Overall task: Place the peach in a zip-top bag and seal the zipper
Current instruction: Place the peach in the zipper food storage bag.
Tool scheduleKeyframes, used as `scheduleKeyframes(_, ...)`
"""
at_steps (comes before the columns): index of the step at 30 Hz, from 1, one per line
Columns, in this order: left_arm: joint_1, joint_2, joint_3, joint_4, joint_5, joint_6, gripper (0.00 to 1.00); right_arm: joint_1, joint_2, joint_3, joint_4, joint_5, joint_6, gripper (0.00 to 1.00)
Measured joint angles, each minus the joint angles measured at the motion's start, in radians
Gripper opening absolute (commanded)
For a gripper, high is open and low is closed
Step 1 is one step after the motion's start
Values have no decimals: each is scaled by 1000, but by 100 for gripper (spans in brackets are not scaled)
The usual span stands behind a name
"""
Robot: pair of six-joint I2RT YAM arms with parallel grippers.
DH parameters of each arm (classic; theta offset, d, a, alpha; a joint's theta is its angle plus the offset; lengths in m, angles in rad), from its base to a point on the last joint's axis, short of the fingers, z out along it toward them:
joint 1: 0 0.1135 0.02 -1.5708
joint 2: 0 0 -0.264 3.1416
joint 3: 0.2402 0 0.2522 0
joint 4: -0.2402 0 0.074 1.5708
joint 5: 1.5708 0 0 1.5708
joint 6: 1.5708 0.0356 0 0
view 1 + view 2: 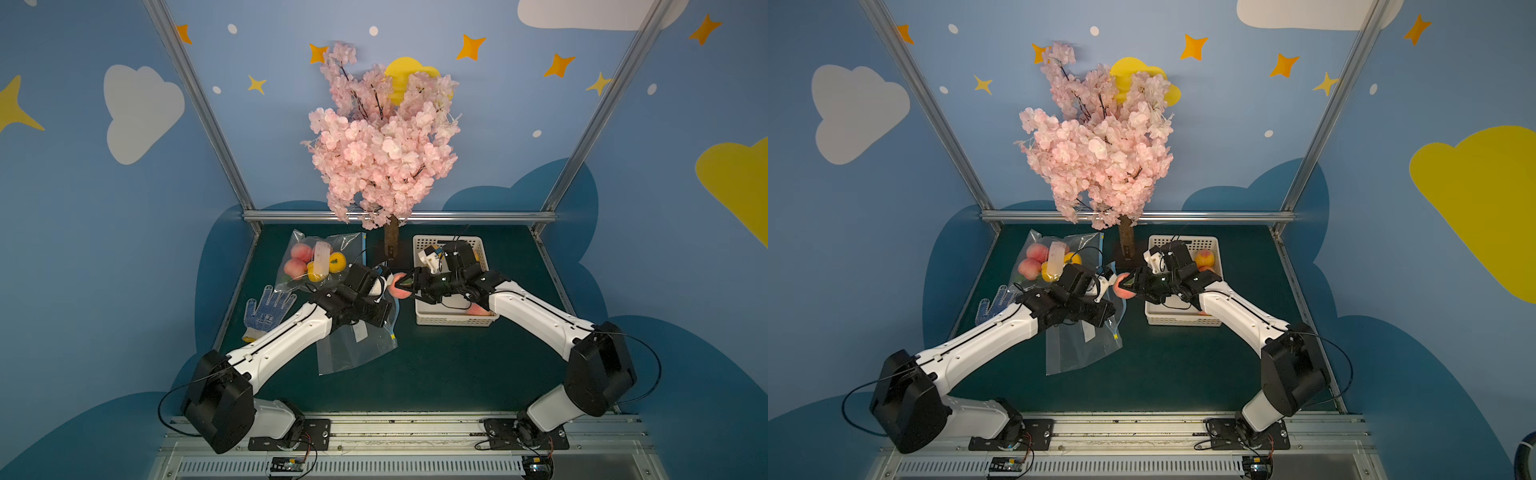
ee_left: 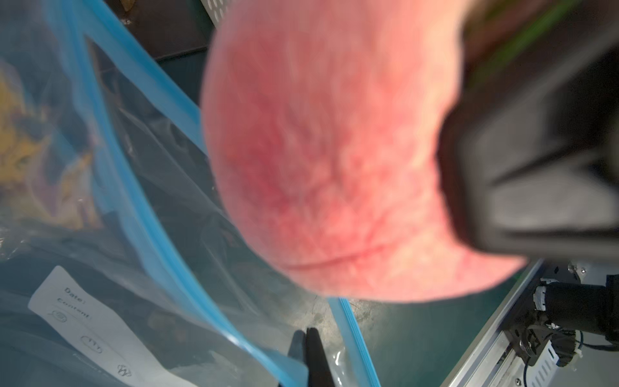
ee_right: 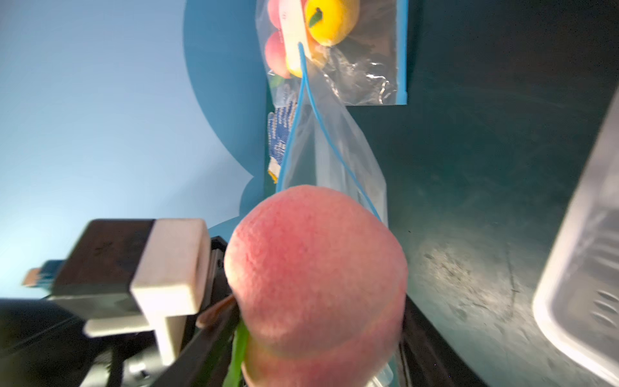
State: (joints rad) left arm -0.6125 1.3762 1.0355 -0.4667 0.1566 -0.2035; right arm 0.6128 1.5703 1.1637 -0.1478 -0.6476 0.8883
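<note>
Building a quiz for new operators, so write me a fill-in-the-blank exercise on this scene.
1. The right gripper holds the peach before the zip-top bag, whose zipper strip is ___.
2. The left gripper pinches that bag's rim with its jaws ___.
3. The white basket stands on the robot's ___ side.
Missing words: blue, shut, right.
</note>
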Motion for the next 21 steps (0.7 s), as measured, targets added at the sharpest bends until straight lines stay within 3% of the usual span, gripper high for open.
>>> scheduleKeyframes(6, 30, -7, 0, -4, 34, 48, 3, -9, 8, -60, 111, -134, 19, 63)
scheduleKeyframes(13, 47, -24, 7, -18, 51, 99, 3, 14, 18, -33, 113, -193, -40, 60)
scheduleKeyframes(21, 58, -26, 138, -154, 80, 221, 3, 12, 23, 6, 85, -185, -86, 60)
